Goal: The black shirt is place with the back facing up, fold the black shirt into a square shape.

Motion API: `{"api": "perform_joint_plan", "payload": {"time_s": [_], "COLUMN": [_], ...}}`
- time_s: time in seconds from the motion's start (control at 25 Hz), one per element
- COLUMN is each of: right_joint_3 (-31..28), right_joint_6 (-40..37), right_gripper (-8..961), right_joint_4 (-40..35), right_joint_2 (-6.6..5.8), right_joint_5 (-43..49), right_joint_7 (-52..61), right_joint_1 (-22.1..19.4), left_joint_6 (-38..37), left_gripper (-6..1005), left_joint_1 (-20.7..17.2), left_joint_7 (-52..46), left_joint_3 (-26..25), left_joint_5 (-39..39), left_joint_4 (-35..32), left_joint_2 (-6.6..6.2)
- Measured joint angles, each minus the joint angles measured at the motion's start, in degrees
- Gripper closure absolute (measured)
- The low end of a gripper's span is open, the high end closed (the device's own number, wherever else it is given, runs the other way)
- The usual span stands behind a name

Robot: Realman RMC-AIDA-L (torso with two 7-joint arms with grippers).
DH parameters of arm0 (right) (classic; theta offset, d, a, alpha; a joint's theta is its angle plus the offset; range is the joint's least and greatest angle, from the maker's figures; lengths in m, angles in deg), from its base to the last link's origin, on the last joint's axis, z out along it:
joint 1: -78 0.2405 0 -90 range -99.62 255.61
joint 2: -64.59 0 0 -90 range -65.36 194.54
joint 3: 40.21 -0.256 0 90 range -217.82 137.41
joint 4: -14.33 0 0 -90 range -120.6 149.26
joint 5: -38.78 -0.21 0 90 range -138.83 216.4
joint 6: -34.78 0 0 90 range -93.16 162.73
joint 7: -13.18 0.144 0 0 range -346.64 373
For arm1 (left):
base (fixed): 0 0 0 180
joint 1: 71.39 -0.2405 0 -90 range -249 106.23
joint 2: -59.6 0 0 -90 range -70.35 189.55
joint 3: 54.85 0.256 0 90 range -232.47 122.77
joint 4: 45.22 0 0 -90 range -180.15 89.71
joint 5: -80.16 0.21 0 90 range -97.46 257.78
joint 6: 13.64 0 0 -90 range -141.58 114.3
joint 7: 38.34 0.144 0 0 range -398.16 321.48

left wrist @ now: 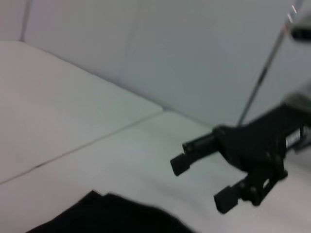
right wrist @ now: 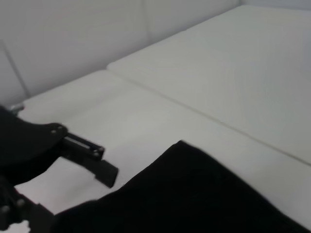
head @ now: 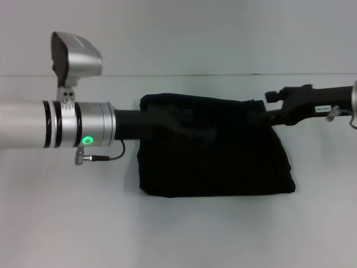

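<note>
Lying in the centre of the head view, the black shirt [head: 215, 148] is folded into a compact, roughly square bundle on the white table [head: 178, 229], its lower edge straight and its right side slanting slightly outward. The left arm [head: 56, 124] stretches in from the left edge of the frame, its silver barrel showing a green light, and its dark end reaches over the shirt's upper left part; the left gripper [right wrist: 85, 155] appears in the right wrist view with its fingers spread apart, just beside the cloth's edge. The right gripper [left wrist: 201, 182] comes in from the upper right of the head view and stops at the shirt's upper right corner; the left wrist view shows its two fingers held wide, with nothing between them, above the table.
</note>
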Motion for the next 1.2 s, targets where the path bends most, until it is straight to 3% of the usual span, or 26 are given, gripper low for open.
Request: {"api": "perform_joint_plan", "payload": {"time_s": [0.36, 1.2], "right_joint_3": [4.8, 4.9], "right_joint_6": [-0.1, -0.1], "right_gripper": [29, 29], "right_joint_4": [-2.3, -2.5], "right_joint_2": [0.94, 0.83], "right_joint_5": [0.2, 0.3], "right_joint_7": [1.3, 2.0], "right_joint_1": [0.3, 0.3], "left_joint_6": [-1.8, -1.8], "left_gripper": [105, 111], "left_joint_1": [-2.0, -1.9], "left_joint_7": [3.5, 3.1], "left_joint_3": [0.5, 0.0], "left_joint_5": [4.2, 5.6], "left_joint_4": [-4.2, -4.8], "left_joint_2": [-1.13, -1.28]}}
